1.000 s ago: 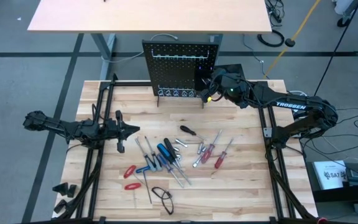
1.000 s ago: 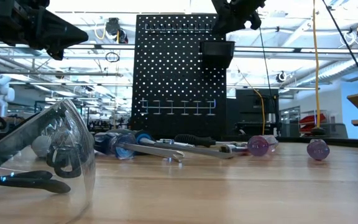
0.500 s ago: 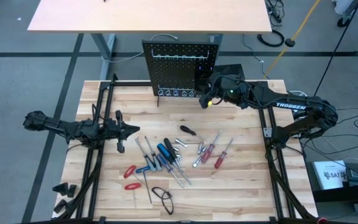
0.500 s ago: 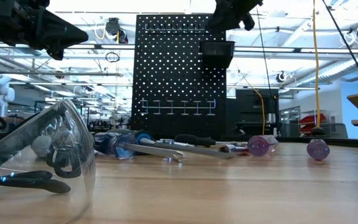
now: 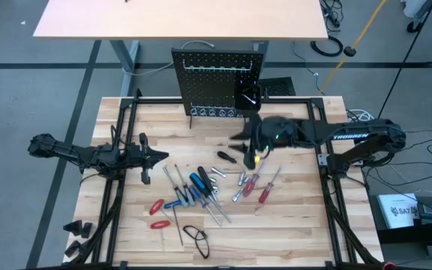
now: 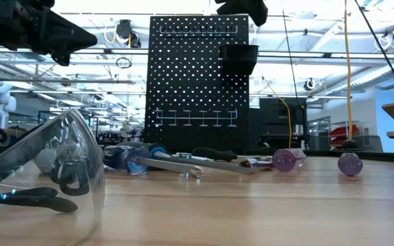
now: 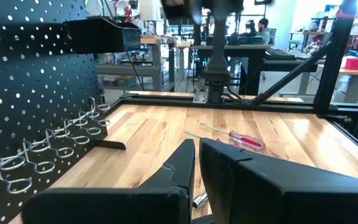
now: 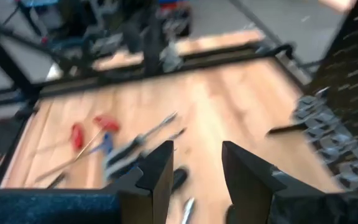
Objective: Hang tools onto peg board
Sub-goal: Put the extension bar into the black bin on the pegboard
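The peg board (image 5: 217, 81) stands upright at the table's far edge, with a row of hooks (image 6: 190, 117) and a small black bin (image 6: 238, 59). The tools lie loose mid-table: a black-handled screwdriver (image 5: 226, 157), red-handled screwdrivers (image 5: 265, 187), blue-handled ones (image 5: 201, 184), red T-handle hex keys (image 5: 156, 212) and thin rods (image 5: 175, 180). My right gripper (image 5: 236, 141) hovers open above the black-handled screwdriver, holding nothing; its wrist view (image 8: 197, 152) looks down over the tools. My left gripper (image 5: 166, 156) waits shut at the table's left, above the wood (image 7: 197, 149).
Safety glasses (image 6: 46, 171) lie at the table's near edge, close to the low camera, seen as a dark loop (image 5: 195, 238) from above. Black frame rails (image 5: 126, 112) run along the table's left, right and far sides. Bare wood (image 5: 291, 217) lies near-right.
My right gripper has drawn back from the peg board's bin toward the table's near edge and a little left, now over the loose tools. It has turned, so its wrist view sweeps across the table in blur. The tools have not moved.
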Available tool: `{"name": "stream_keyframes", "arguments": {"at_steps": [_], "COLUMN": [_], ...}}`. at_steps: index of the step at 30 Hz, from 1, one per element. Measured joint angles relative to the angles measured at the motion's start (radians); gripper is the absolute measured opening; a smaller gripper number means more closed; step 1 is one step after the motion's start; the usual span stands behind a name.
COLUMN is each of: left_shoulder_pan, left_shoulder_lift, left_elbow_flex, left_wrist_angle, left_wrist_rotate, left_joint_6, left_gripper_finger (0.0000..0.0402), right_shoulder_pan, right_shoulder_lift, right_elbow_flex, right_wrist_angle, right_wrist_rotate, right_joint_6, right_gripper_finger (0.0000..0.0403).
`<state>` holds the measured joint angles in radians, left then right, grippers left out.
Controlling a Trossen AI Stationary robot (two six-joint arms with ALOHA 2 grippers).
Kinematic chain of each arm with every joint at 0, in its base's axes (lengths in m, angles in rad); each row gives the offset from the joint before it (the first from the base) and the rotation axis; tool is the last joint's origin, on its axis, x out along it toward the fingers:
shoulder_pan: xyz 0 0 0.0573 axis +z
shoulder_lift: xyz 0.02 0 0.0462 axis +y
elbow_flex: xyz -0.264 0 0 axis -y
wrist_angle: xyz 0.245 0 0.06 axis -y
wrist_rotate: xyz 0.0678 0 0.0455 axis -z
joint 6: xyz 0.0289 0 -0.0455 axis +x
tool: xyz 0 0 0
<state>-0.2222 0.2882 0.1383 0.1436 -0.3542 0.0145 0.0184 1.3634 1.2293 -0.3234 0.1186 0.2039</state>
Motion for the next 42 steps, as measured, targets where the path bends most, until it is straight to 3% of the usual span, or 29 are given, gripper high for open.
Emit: {"name": "stream_keyframes", "arguments": {"at_steps": [11,17,34,42], "left_shoulder_pan": [-0.001,-0.001,-0.054,-0.068], "left_shoulder_lift": [0.023,0.09,0.41,0.517], "left_elbow_flex": [0.0,0.001,0.15,0.165], "left_wrist_angle": [0.008,0.126,0.081,0.139], "left_wrist_rotate": [0.055,0.065,0.07,0.093], "left_joint_6": [-0.037,-0.059,-0.073,-0.056], "left_gripper_finger": [0.0032,0.0032,0.0035,0.0122], "right_shoulder_pan": [0.145,0.17,0.188,0.203], "right_shoulder_lift": [0.25,0.348,0.385,0.387], "right_elbow_flex": [-0.002,-0.002,-0.002,-0.001], "right_wrist_angle": [-0.04,-0.047,-0.161,-0.188], "right_wrist_rotate": [0.007,0.006,0.004,-0.15], "right_joint_6": [-0.003,0.029,0.057,-0.082], "right_gripper_finger": [0.0128,0.0128,0.0128,0.0128]}}
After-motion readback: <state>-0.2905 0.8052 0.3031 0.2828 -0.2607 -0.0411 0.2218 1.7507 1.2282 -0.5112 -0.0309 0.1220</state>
